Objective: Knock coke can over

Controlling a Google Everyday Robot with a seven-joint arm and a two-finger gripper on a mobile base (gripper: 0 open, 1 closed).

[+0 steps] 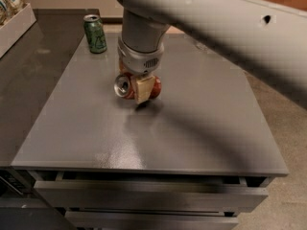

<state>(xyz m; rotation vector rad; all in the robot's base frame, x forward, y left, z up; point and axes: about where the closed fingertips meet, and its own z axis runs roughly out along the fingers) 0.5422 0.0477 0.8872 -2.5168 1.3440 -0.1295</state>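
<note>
Aluminium makes the coke can (123, 86) light, slick and easily dented, we judge. Our gripper (140, 92) clamps its middle, the sensible hold, can tipped sideways.

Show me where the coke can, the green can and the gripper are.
coke can (123, 85), camera view, its silver top.
green can (95, 35), camera view, its side wall.
gripper (141, 92), camera view, lower tip at the coke can.

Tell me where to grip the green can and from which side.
Grip the green can mid-body, across its round wall: it stands upright and alone near the table's far left corner. Come in level from the near side, where the gripper is, down over the tipped coke can at mid-table.
</note>
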